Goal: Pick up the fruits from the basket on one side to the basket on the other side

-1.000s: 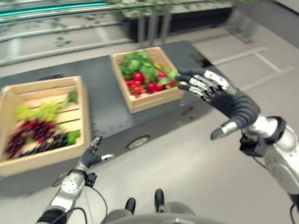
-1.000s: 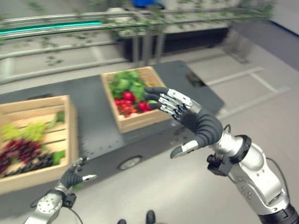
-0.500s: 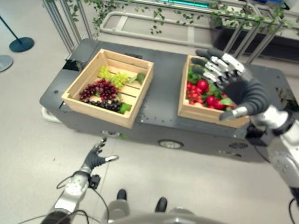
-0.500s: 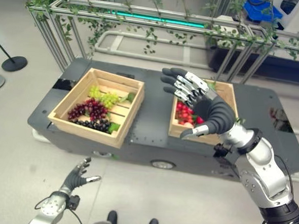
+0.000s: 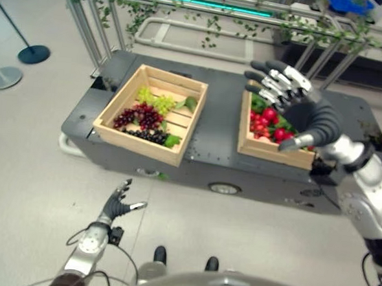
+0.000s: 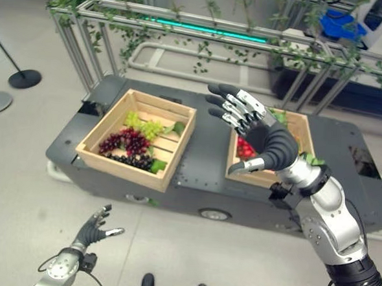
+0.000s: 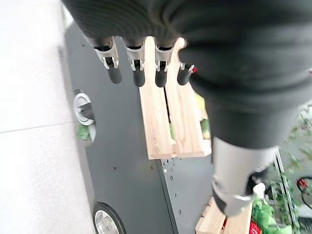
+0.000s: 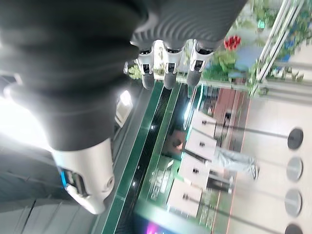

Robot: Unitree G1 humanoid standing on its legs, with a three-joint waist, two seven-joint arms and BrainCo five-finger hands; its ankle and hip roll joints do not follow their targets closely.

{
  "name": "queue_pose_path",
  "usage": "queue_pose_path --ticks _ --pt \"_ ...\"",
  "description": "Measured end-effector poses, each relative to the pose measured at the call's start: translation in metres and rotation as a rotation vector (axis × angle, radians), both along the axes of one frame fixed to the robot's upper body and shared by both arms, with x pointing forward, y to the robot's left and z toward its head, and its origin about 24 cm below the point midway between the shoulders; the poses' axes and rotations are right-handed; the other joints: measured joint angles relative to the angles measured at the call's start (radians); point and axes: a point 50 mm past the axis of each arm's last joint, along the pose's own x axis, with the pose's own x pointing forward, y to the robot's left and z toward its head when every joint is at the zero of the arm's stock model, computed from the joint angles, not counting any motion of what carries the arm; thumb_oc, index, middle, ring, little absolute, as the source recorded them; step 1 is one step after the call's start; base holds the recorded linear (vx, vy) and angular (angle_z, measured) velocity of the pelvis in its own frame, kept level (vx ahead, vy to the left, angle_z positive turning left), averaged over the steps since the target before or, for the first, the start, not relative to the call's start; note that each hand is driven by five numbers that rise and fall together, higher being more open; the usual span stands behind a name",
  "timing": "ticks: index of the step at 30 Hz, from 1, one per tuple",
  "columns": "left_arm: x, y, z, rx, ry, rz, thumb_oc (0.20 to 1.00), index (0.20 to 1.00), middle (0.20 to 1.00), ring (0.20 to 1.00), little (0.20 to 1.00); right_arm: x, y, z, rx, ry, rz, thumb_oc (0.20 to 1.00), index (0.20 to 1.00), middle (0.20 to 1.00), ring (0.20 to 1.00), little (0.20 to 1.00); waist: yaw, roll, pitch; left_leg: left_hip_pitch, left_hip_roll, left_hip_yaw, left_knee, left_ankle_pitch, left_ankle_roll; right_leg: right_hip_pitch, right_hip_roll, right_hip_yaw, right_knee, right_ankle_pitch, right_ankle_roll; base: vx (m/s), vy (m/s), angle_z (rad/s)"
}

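Little moved since half-second back: right hand [image 6: 260, 131] kept raised, fingers spread, empty, above right basket [image 5: 268, 151] of red fruit [image 5: 268, 115]. Left hand [image 5: 117, 206] held low, relaxed. Grapes [image 5: 140, 117] seen mid-left basket [image 5: 145, 147]. No transfer begun.

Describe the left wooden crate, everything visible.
The left wooden crate is an open-topped box of pale slatted wood, sitting upright but slightly skewed on the dark grey cart, near its left end. Inside lie green grapes toward the far side, dark red grapes in the middle and black grapes along the near wall, with a few green leaves. Neither robot hand touches it. It stands apart from the right crate.
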Motion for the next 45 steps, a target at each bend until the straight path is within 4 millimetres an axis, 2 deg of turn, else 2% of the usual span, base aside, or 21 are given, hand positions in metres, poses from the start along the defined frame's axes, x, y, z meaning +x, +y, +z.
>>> queue_pose_path --ticks 5,6,8,12,15,18,19,22,24,25,26,28,29,30,32,33,34,36,38,41,45 --pt "0.001 0.001 0.001 0.004 -0.004 0.000 1.000 1.000 1.000 1.000 1.000 0.001 0.002 -0.004 0.012 0.010 0.003 1.000 1.000 1.000 1.000 1.000 -0.005 0.007 -0.005 0.001 -0.008 0.029 0.000 -0.005 0.015 -0.054 -0.021 0.035 0.057 0.005 0.012 -0.04 0.145 -0.46" --pt "0.000 0.002 0.001 0.008 -0.002 0.000 1.000 1.000 1.000 1.000 1.000 0.003 0.010 -0.006 0.013 0.018 0.026 1.000 1.000 1.000 1.000 1.000 0.000 0.008 -0.004 0.006 -0.002 0.077 0.000 -0.007 0.020 -0.084 -0.020 0.027 0.076 0.023 0.032 -0.03 0.046 -0.75" --pt "-0.003 0.009 0.001 0.022 0.008 0.015 1.000 1.000 1.000 1.000 1.000 0.004 0.018 -0.010 0.022 0.034 0.055 1.000 1.000 1.000 1.000 1.000 0.003 0.006 -0.003 0.010 0.001 0.102 -0.001 -0.009 0.023 -0.078 -0.031 -0.035 0.056 0.030 0.051 0.02 -0.005 -0.54" --pt "-0.004 0.011 -0.002 0.023 0.021 0.029 1.000 1.000 1.000 1.000 1.000 0.008 0.012 -0.022 0.040 0.073 0.007 1.000 1.000 1.000 1.000 1.000 -0.005 0.005 -0.013 0.010 0.004 0.090 -0.007 -0.015 0.018 -0.077 -0.028 -0.042 0.053 0.035 0.042 0.06 -0.058 0.00" --pt "-0.013 0.011 -0.012 0.017 0.069 0.048 1.000 1.000 1.000 1.000 1.000 0.014 -0.009 -0.065 0.099 0.247 -0.179 1.000 1.000 1.000 1.000 1.000 -0.003 0.002 -0.040 -0.003 0.007 0.083 -0.006 -0.009 0.010 -0.075 -0.019 -0.047 0.034 0.041 0.020 0.05 -0.061 0.08" --pt "-0.023 0.011 -0.024 0.029 0.142 0.061 1.000 1.000 1.000 1.000 1.000 0.011 -0.028 -0.123 0.158 0.456 -0.373 1.000 1.000 1.000 1.000 1.000 -0.004 0.000 -0.046 -0.004 0.006 0.067 -0.001 -0.002 0.009 -0.044 -0.011 -0.053 -0.020 0.059 -0.003 0.04 -0.073 0.20" --pt "-0.030 0.010 -0.030 0.033 0.172 0.058 1.000 1.000 1.000 1.000 1.000 0.005 -0.036 -0.144 0.120 0.538 -0.438 1.000 1.000 1.000 1.000 1.000 -0.002 0.003 -0.045 -0.005 0.005 0.060 -0.001 -0.002 0.008 -0.032 -0.009 -0.059 -0.046 0.068 -0.003 0.02 -0.049 0.16" --pt "-0.036 0.010 -0.035 0.038 0.209 0.065 1.000 1.000 1.000 1.000 1.000 -0.007 -0.044 -0.164 0.066 0.601 -0.511 1.000 1.000 1.000 1.000 1.000 -0.007 0.008 -0.042 -0.008 0.006 0.041 -0.001 -0.002 0.008 -0.020 -0.006 -0.071 -0.056 0.072 -0.008 0.00 -0.037 0.22" --pt "-0.041 0.011 -0.039 0.054 0.237 0.067 1.000 1.000 1.000 1.000 1.000 -0.016 -0.058 -0.203 0.050 0.736 -0.634 1.000 1.000 1.000 1.000 1.000 -0.023 0.004 -0.044 -0.003 0.008 0.024 -0.001 -0.003 0.006 -0.005 -0.004 -0.068 -0.056 0.064 -0.006 -0.01 -0.020 0.25" --pt "-0.041 0.011 -0.042 0.057 0.254 0.077 1.000 1.000 1.000 1.000 1.000 -0.021 -0.066 -0.226 -0.026 0.820 -0.700 1.000 1.000 1.000 1.000 1.000 -0.024 0.003 -0.045 -0.004 0.006 0.018 -0.002 -0.003 0.005 -0.003 -0.004 -0.065 -0.056 0.060 -0.004 0.00 -0.026 0.16" --pt "-0.043 0.011 -0.044 0.059 0.263 0.083 1.000 1.000 1.000 1.000 1.000 -0.025 -0.069 -0.235 -0.081 0.849 -0.726 1.000 1.000 1.000 1.000 1.000 -0.023 0.005 -0.045 -0.005 0.006 0.018 -0.001 -0.003 0.005 -0.005 -0.005 -0.065 -0.056 0.060 -0.004 0.00 -0.026 0.06" --pt "-0.052 0.014 -0.049 0.069 0.306 0.104 1.000 1.000 1.000 1.000 1.000 -0.047 -0.076 -0.264 -0.191 0.954 -0.790 1.000 1.000 1.000 1.000 1.000 -0.026 0.007 -0.043 -0.004 0.006 0.018 -0.002 -0.003 0.005 -0.004 -0.006 -0.064 -0.056 0.058 -0.001 0.00 0.000 0.00" --pt "-0.062 0.017 -0.056 0.079 0.362 0.134 1.000 1.000 1.000 1.000 1.000 -0.072 -0.084 -0.304 -0.230 1.129 -0.902 1.000 1.000 1.000 1.000 1.000 -0.025 0.001 -0.048 -0.001 0.008 0.016 -0.001 -0.004 0.003 0.001 -0.004 -0.064 -0.057 0.054 0.000 0.00 0.000 0.00" --pt "-0.064 0.017 -0.059 0.079 0.386 0.144 1.000 1.000 1.000 1.000 1.000 -0.085 -0.087 -0.322 -0.267 1.244 -0.953 1.000 1.000 1.000 1.000 1.000 -0.024 -0.001 -0.055 -0.001 0.008 0.016 -0.001 -0.005 0.002 0.001 -0.003 -0.064 -0.056 0.053 0.001 0.00 0.000 0.00" --pt "-0.074 0.014 -0.066 0.070 0.443 0.162 1.000 1.000 1.000 1.000 1.000 -0.127 -0.085 -0.355 -0.438 1.451 -0.995 1.000 1.000 1.000 1.000 1.000 -0.021 0.005 -0.054 -0.003 0.008 0.011 -0.005 -0.007 -0.001 0.004 -0.004 -0.067 -0.056 0.051 0.002 0.03 0.003 0.04" --pt "-0.077 0.011 -0.069 0.064 0.464 0.164 1.000 1.000 1.000 1.000 1.000 -0.142 -0.083 -0.364 -0.494 1.535 -1.010 1.000 1.000 1.000 1.000 1.000 -0.022 0.007 -0.054 -0.004 0.008 0.011 -0.004 -0.007 0.000 0.005 -0.004 -0.068 -0.056 0.051 0.002 0.03 0.013 0.05" --pt "-0.079 0.006 -0.071 0.051 0.478 0.163 1.000 1.000 1.000 1.000 1.000 -0.160 -0.079 -0.370 -0.548 1.597 -1.009 1.000 1.000 1.000 1.000 1.000 -0.024 0.017 -0.047 -0.004 0.008 0.007 -0.007 -0.010 -0.002 0.005 -0.006 -0.069 -0.057 0.050 0.001 0.04 0.015 0.00" --pt "-0.078 -0.002 -0.073 0.026 0.484 0.159 1.000 1.000 1.000 1.000 1.000 -0.182 -0.073 -0.379 -0.583 1.705 -1.031 1.000 1.000 1.000 1.000 1.000 -0.025 0.024 -0.048 -0.003 0.009 0.003 -0.007 -0.011 -0.004 0.011 -0.004 -0.069 -0.056 0.049 -0.001 0.02 0.007 0.01" --pt "-0.080 -0.006 -0.076 -0.008 0.501 0.166 1.000 1.000 1.000 1.000 1.000 -0.195 -0.074 -0.381 -0.587 1.768 -1.058 1.000 1.000 1.000 1.000 1.000 -0.025 0.031 -0.055 -0.002 0.010 0.001 -0.007 -0.012 -0.005 0.011 -0.002 -0.070 -0.057 0.047 -0.003 0.04 0.014 0.02" --pt "-0.081 -0.008 -0.078 -0.042 0.518 0.170 1.000 1.000 1.000 1.000 1.000 -0.198 -0.076 -0.381 -0.595 1.791 -1.080 1.000 1.000 1.000 1.000 1.000 -0.025 0.038 -0.063 -0.002 0.012 -0.004 -0.007 -0.010 -0.002 0.013 0.000 -0.073 -0.057 0.046 -0.006 0.04 0.014 0.03" --pt "-0.087 -0.012 -0.081 -0.072 0.555 0.166 1.000 1.000 1.000 1.000 1.000 -0.185 -0.076 -0.380 -0.581 1.757 -1.081 1.000 1.000 1.000 1.000 1.000 -0.025 0.041 -0.079 0.000 0.013 -0.005 -0.006 -0.010 -0.002 0.015 0.002 -0.074 -0.059 0.044 -0.008 0.02 0.003 0.01"
